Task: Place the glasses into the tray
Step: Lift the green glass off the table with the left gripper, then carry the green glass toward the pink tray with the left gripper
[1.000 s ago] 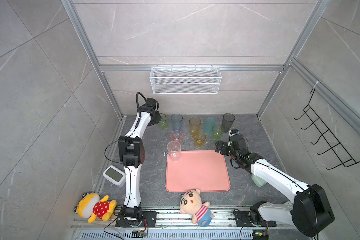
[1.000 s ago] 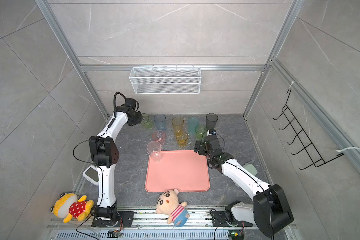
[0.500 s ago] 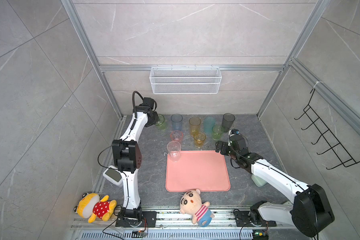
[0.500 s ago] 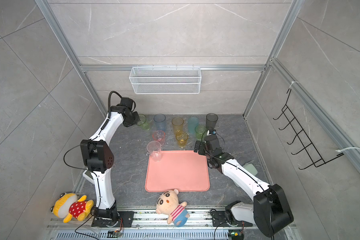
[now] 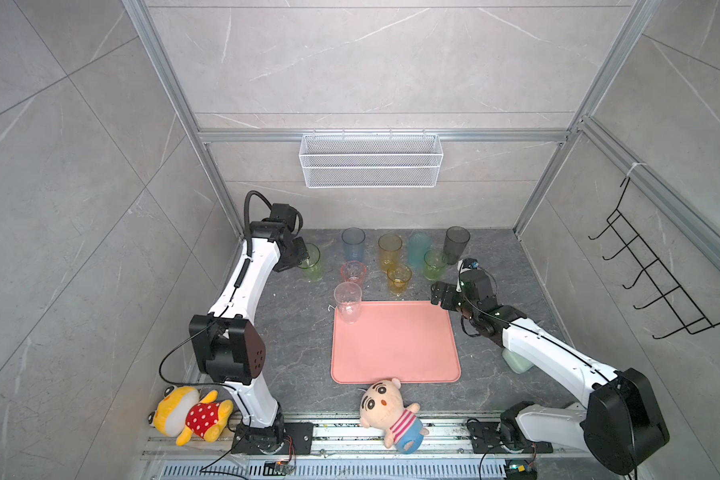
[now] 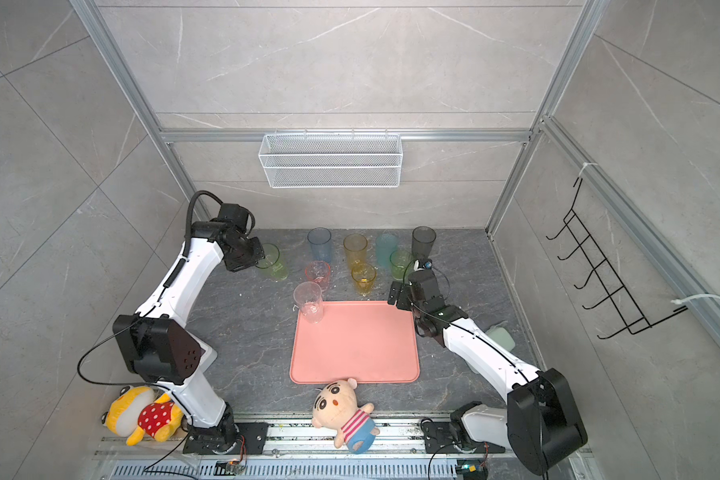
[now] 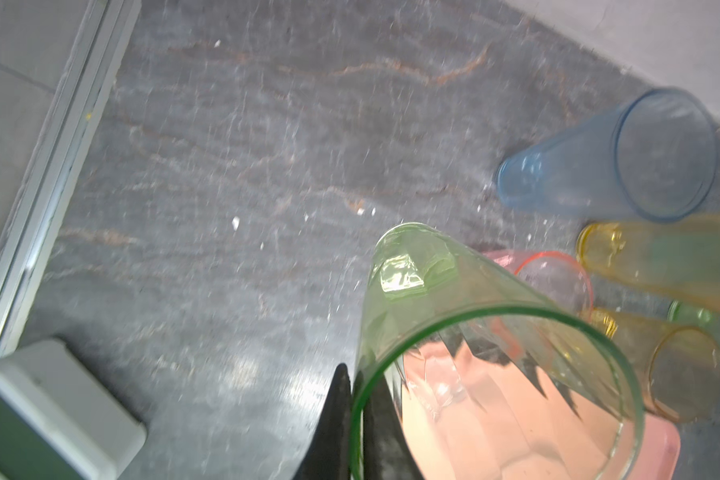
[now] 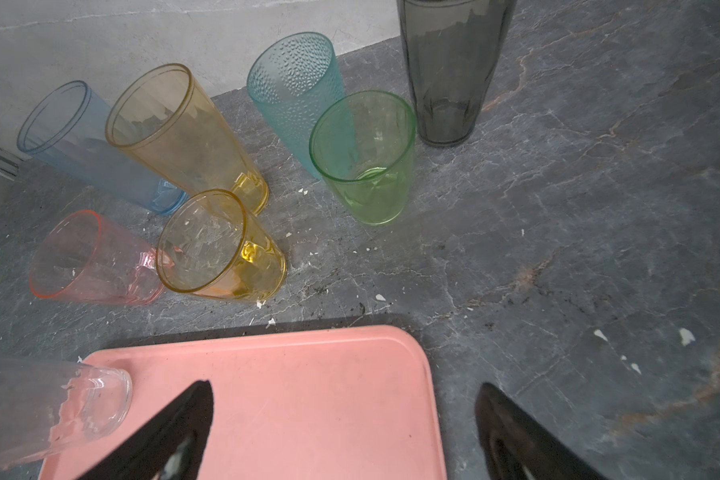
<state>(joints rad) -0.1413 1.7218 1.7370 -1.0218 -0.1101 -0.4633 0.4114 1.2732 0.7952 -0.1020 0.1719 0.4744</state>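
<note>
The tall green glass (image 7: 454,316) is at the far left of the counter (image 5: 292,332), its rim pinched in the closed jaws of the left gripper (image 7: 352,374) (one finger inside, one outside). The clear glass (image 5: 348,305) stands on the far left corner of the tray (image 5: 395,345). The other glasses (image 5: 399,279), seven of them, cluster on the counter just beyond it. The right gripper (image 8: 345,388) hovers over the tray's far right corner, jaws spread wide and empty.

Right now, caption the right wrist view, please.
Open right gripper poised over a corner of the tray, clear glass standing on it, tinted glasses waiting beyond.
</note>
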